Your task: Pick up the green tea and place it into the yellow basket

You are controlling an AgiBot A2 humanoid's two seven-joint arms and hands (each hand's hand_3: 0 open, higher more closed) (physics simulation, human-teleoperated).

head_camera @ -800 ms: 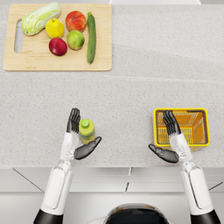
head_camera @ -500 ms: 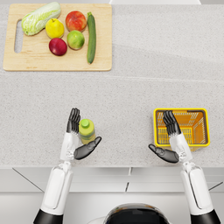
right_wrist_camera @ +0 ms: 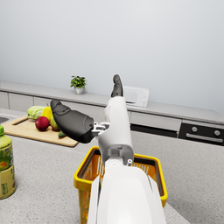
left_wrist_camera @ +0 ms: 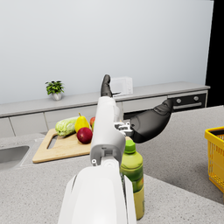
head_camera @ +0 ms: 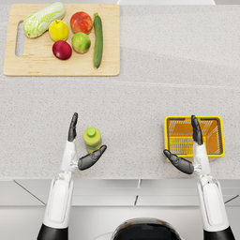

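The step in hand is judged to be the approach to the grasp: nothing has been lifted yet. On the left of the head view, the left hand [head_camera: 80, 149] is seen released, fingers and thumb spread wide, holding nothing. The green tea [head_camera: 92, 139] stands upright on the surface [head_camera: 140, 98] in the gap between those fingers and the thumb; whether any finger touches the bottle cannot be told from the pictures. In the left wrist view the bottle [left_wrist_camera: 131, 175] is seen just beside the forearm, its green cap below the dark thumb [left_wrist_camera: 151, 123].

From the bottle, the cutting board [head_camera: 61, 70] with its fruit and vegetables lies at about 11 o'clock, well apart, and the yellow basket [head_camera: 216, 136] lies at about 3 o'clock, also well apart and upright on the surface.

On the right, the right hand [head_camera: 190, 150] is likewise released and empty, poised at the basket's near rim, fingers over its inside.

The next move is judged to call for the left hand to be closed round the bottle's body, firmly enough that it is not tipped, before it is lifted and carried toward 3 o'clock. The right hand may need to be cleared from the basket.
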